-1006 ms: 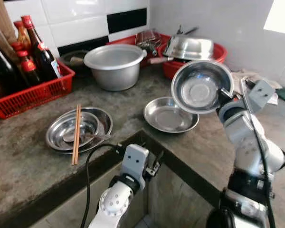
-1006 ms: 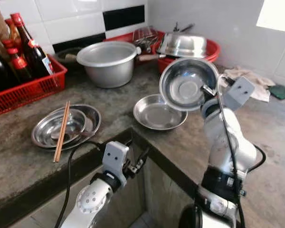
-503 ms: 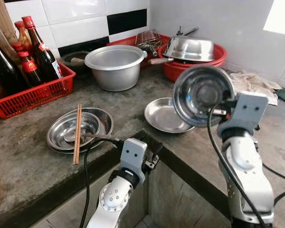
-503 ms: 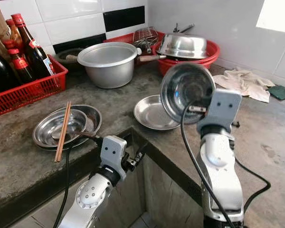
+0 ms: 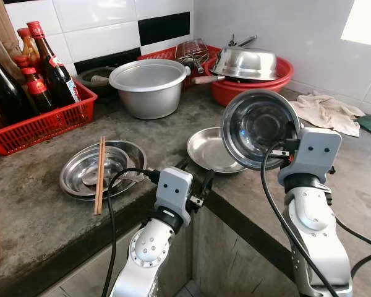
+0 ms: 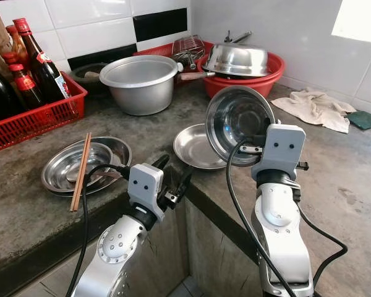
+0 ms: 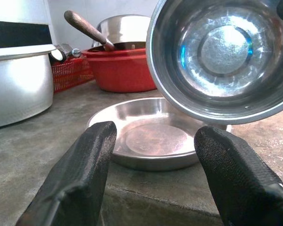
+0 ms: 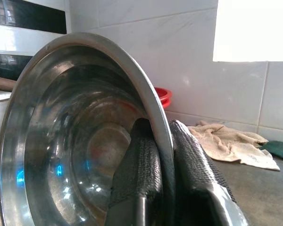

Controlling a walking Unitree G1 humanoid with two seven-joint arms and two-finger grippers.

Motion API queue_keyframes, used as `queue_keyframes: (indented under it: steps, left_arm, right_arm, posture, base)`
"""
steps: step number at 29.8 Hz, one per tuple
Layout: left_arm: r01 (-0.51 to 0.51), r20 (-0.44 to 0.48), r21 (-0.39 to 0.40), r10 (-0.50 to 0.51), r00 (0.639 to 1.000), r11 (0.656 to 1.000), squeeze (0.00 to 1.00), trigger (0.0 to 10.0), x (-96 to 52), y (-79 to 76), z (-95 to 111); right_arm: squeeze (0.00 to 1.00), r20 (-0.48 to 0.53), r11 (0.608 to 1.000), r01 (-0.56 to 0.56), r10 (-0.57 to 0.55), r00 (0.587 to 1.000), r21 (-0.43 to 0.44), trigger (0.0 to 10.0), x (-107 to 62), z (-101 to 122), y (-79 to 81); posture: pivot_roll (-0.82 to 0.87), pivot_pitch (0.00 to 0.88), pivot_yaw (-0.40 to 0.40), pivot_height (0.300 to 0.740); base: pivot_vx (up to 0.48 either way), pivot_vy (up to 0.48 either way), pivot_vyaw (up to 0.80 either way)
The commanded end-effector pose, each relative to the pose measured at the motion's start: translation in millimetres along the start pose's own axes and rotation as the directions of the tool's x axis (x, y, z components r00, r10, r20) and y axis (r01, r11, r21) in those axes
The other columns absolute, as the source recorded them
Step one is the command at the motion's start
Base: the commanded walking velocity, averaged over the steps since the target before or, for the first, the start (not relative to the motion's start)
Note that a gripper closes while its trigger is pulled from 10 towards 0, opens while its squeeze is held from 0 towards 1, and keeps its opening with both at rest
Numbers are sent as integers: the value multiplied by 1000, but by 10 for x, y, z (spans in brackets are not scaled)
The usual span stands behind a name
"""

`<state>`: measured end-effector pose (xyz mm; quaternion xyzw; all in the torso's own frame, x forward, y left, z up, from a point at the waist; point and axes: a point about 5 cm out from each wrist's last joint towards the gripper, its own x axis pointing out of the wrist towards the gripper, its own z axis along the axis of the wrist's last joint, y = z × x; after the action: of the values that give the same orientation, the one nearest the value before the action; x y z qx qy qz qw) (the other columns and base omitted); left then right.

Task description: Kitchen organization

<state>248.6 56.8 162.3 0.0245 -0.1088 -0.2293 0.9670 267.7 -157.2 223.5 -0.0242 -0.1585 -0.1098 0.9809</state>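
A steel bowl (image 5: 260,127) hangs tilted on its edge above the counter, its hollow facing me. My right gripper (image 8: 161,129) is shut on the bowl's rim, one finger inside and one outside. Under and behind the bowl lies a shallow steel plate (image 5: 213,150) on the counter. My left gripper (image 7: 155,136) is open at the counter's front edge and points at that plate with nothing between its fingers (image 7: 80,174). Two stacked steel dishes (image 5: 102,170) sit to the left with chopsticks (image 5: 99,173) laid across them.
A red crate of bottles (image 5: 37,117) stands at the back left. An aluminium pot (image 5: 149,85) and a red basin with a steel lid (image 5: 250,68) are at the back. A cloth (image 5: 324,108) lies at the right. The counter edge (image 5: 235,210) forms an inner corner pointing away from me.
My right arm has swung round and brought the held bowl nearer the plate. My left gripper has risen to the counter's edge.
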Motion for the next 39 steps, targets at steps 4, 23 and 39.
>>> queue_keyframes:
  steps: [4,23,39]
  left_arm:
    - [2,0,4,-2,1000,1000,0,10000,-15,-8,12]
    - [7,-14,11,-7,1000,1000,0,10000,-22,-8,-13]
    - [8,-17,9,-7,1000,1000,0,10000,-25,-4,-19]
  right_arm:
    - [0,44,1000,7,-7,999,10,0,-3,68,-8]
    - [0,40,1000,12,-12,999,13,0,1,54,2]
    - [0,22,1000,15,-15,1000,6,0,-12,12,-1]
  posture:
    - [105,0,-5,740]
    - [105,0,-2,740]
    - [105,0,0,740]
  base:
    - [0,0,0]
    - [0,0,0]
    - [-208,0,0]
